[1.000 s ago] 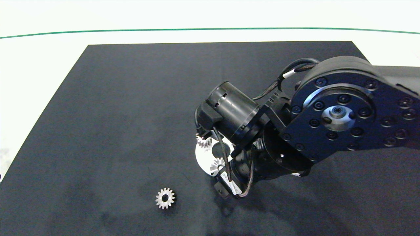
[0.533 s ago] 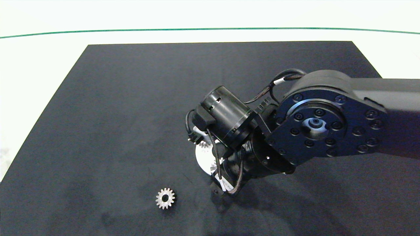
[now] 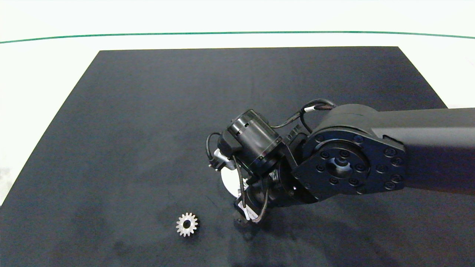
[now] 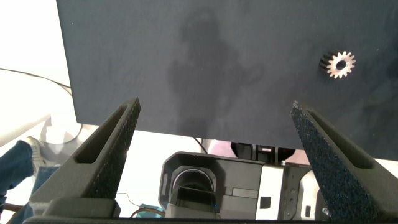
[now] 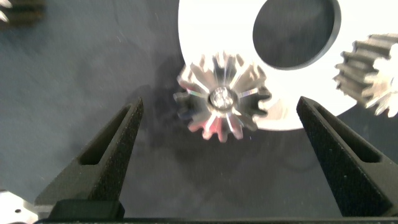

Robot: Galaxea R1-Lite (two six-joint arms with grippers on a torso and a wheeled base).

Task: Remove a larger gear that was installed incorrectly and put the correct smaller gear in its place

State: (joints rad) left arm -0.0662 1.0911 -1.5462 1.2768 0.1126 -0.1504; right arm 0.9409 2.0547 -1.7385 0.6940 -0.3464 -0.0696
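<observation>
Two spread grey fingers, right end effector (image 5: 217, 155) | shiny star-toothed larger gear (image 5: 222, 98) between | white plate (image 5: 211, 37)

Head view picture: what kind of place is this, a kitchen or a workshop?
Probably a robot test bench: a black mat on a white table, metal gears like the smaller gear, and the right gripper open over the larger gear.

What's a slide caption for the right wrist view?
Open right gripper straddles the larger gear seated on the white plate, ready to pull it.
</observation>
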